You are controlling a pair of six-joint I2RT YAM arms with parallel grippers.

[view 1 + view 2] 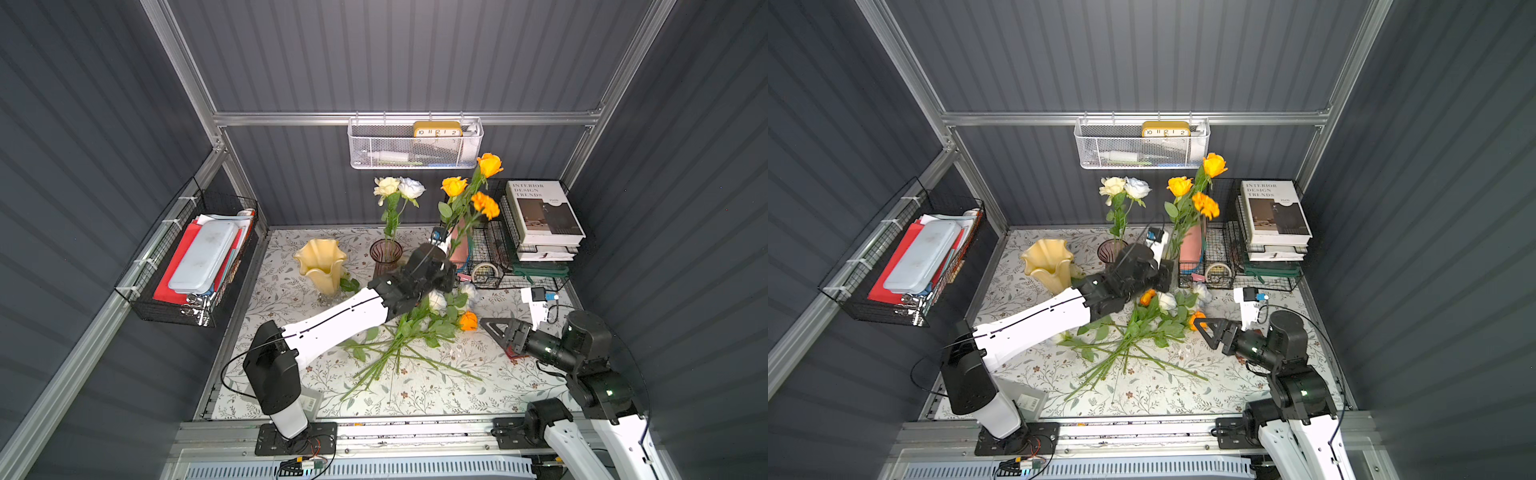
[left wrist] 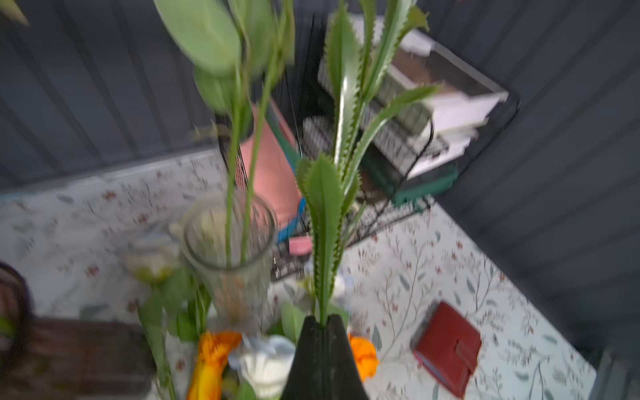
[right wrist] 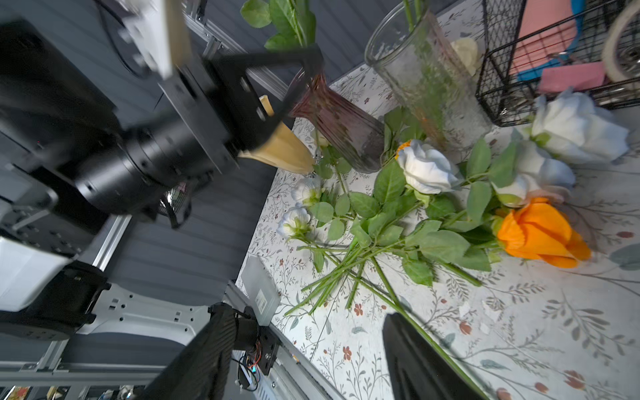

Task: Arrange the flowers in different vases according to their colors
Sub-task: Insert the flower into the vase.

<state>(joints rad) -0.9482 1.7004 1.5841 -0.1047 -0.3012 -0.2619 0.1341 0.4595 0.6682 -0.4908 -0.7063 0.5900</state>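
Pinching the serrated-leaved stem of an orange marigold [image 1: 486,205], the left gripper [image 2: 323,320] has its jaws pressed tight and carries the flower upright just beside the clear vase [image 2: 230,249], at about 1 o'clock on the tablecloth [image 1: 415,395]. The stem stands outside the rim, not in the mouth. The upright carriage appears meant to let the stem drop in beside the two orange roses [image 1: 455,186] standing there, grouping like colour. The purple vase [image 1: 385,251], at 12 o'clock, holds a cream rose [image 1: 386,187] and a white rose [image 1: 411,189]. The yellow vase [image 1: 320,262], at 10 o'clock, shows no stems. The remaining flowers [image 1: 415,332] lie in a crossed heap from the centre toward 3 o'clock, white heads and an orange bloom [image 1: 468,321] among them. The right gripper [image 1: 488,326], at 3 o'clock, hovers with jaws spread and empty, just beside that orange bloom, apparently placed for the next pick. Crossed stems may drag their neighbours when one is lifted.
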